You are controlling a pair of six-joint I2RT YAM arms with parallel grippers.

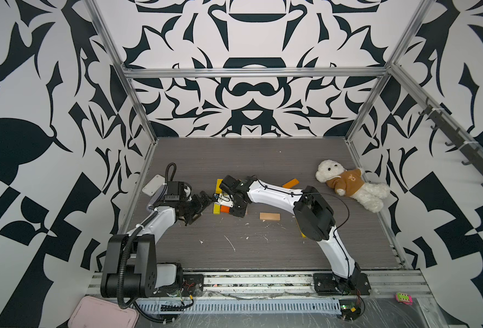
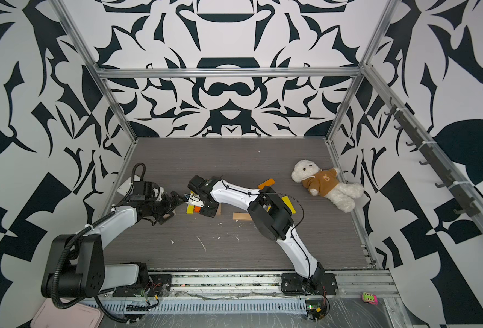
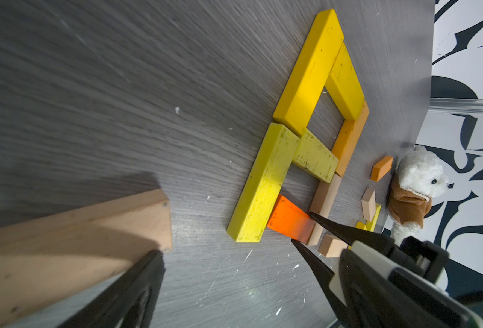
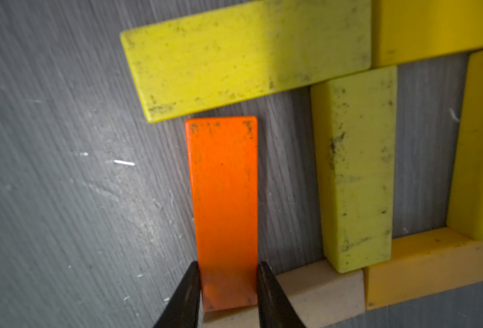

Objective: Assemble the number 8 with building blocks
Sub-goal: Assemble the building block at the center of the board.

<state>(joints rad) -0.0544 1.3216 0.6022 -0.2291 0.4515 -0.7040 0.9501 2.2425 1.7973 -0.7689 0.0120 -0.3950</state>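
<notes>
Squarely pinched across its width at the near end: smooth bright-orange plank (image 4: 224, 198), at mid-table, set to close the figure's lower loop. Runs lengthwise straight out from the right gripper (image 4: 228, 267), far end up against the scuffed lime-yellow plank (image 4: 246, 56), near end riding on a plain tan plank (image 4: 319, 289), so sits tilted. Likely needs easing down flat along that axis. Hangs just beside, jaws wide and apparently empty: left gripper (image 1: 200, 208). Underneath, scratched grey wood-grain table (image 4: 64, 198).
</notes>
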